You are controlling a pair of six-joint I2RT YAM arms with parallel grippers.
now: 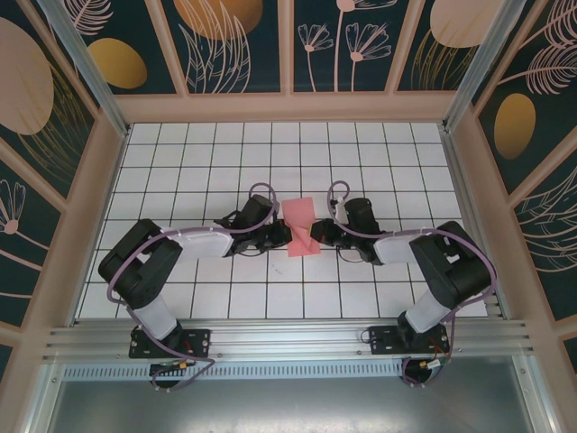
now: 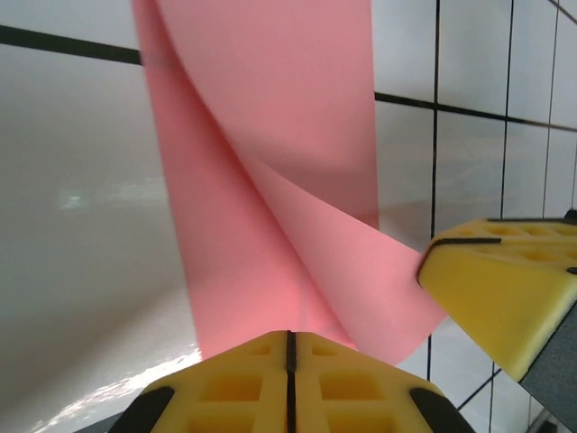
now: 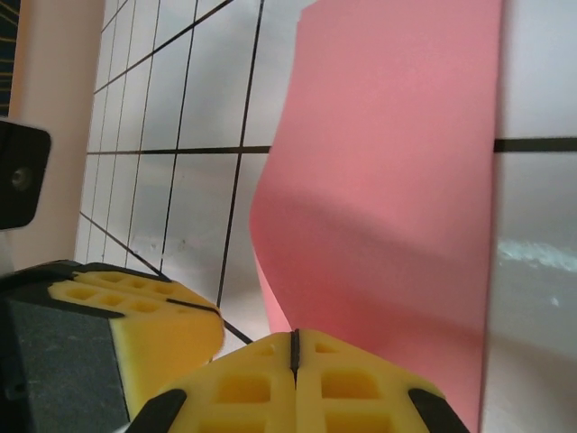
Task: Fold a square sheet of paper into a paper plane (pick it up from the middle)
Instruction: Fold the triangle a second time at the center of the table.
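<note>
The salmon-pink square sheet of paper (image 1: pixel 299 215) hangs lifted between my two grippers at the table's middle, twisted and curling over itself. My left gripper (image 1: pixel 288 237) is shut on its near left edge. In the left wrist view the sheet (image 2: pixel 270 135) rises out of the closed yellow tips of that gripper (image 2: pixel 290 341). My right gripper (image 1: pixel 316 233) is shut on the opposite edge, and in the right wrist view the sheet (image 3: pixel 397 180) bows up from the pressed-together tips of the right gripper (image 3: pixel 295 338). The two grippers are clearly apart. The paper plane is out of view.
White gridded tabletop (image 1: pixel 207 162) stretches around the arms, walled by patterned panels (image 1: pixel 234 41) and a metal rail (image 1: pixel 288 338) at the near edge. The right arm's yellow finger (image 2: pixel 500 289) intrudes into the left wrist view, the left arm's finger (image 3: pixel 153 316) into the right one.
</note>
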